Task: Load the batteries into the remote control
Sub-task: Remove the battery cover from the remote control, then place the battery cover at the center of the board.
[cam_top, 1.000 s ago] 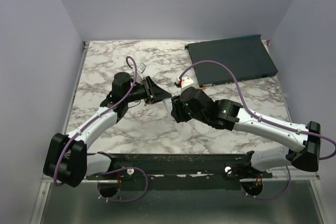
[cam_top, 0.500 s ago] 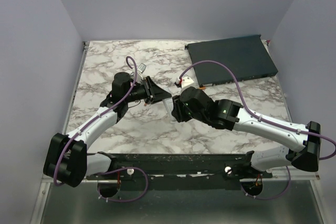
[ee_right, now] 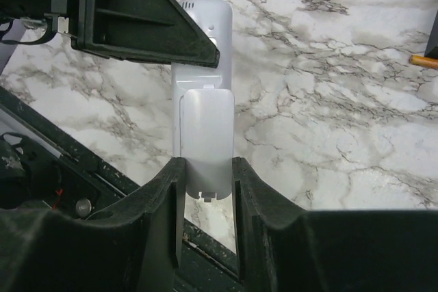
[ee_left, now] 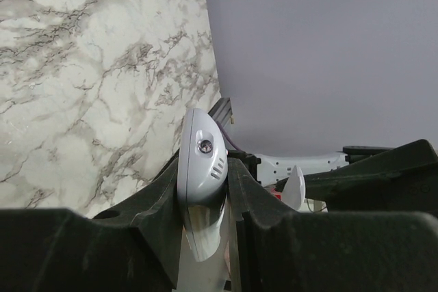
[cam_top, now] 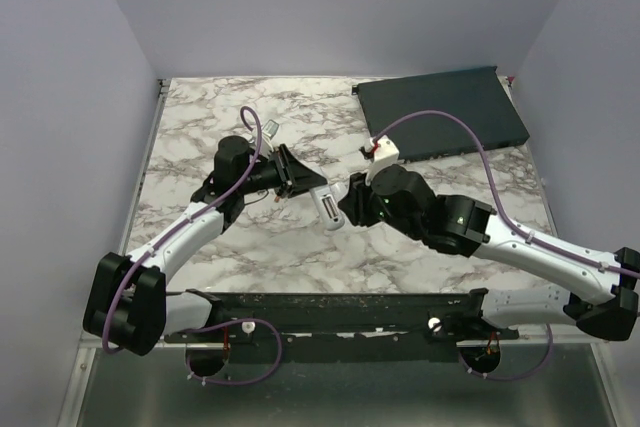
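Movement at the near side is all in the right arm: it has drawn back toward its own side, so the remote control now shows in the gap between the two tools in the overhead view. The right end effector has narrowed onto the battery cover, and its black pads seem to touch both long edges. The cover has come off. One battery lies loose on the worktop, and I see no other, so I judge that loading is not finished.

The cover is a thin, matte, pale grey plate with rounded corners and a small tab at its near end. It is lifted off the back of the slim, glossy white handset. Beyond it, the left end effector is clamped tight on the remote's rounded far end and holds it above the marble-patterned surface. Farther right lies the battery, a small, smooth orange cylinder. At the far corner sits a large, flat dark box.
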Available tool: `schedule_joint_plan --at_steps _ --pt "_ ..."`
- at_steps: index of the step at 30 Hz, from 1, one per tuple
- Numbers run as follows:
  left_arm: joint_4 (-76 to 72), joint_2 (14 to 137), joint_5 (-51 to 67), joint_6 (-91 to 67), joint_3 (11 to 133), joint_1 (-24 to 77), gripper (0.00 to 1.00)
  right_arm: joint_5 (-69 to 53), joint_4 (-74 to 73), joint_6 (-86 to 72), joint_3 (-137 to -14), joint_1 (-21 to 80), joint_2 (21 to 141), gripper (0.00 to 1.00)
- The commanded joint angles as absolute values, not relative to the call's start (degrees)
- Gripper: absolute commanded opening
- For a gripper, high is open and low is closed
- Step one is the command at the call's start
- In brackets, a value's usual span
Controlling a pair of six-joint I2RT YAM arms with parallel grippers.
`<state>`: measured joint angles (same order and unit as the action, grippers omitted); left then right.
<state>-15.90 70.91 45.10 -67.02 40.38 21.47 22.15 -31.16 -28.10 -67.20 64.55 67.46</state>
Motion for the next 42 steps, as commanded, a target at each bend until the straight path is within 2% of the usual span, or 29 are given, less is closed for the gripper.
schedule_joint_plan --at_steps 1,11,24,38,42 --pt "-13.68 71.07 43.56 -64.93 42.28 20.69 0.00 26.63 -30.57 -30.46 -65.02 64.98 66.78 0.33" --pt "-0.52 60.30 39.59 -56.11 42.05 9.85 0.00 31.69 -31.06 -33.19 -59.68 64.89 68.97 0.33" --pt "-4.39 52.57 48.18 -54.41 38.41 -5.47 0.00 24.69 -14.13 -30.49 -50.84 64.79 81.24 0.33" --pt "-0.20 50.10 49.27 -52.49 38.45 -9.12 0.00 22.60 -7.25 -28.89 -50.11 64.54 95.03 0.33" --pt "-0.09 49.72 49.69 -52.21 38.24 -9.88 0.00 22.11 -7.69 -28.92 -50.19 64.58 96.47 0.37"
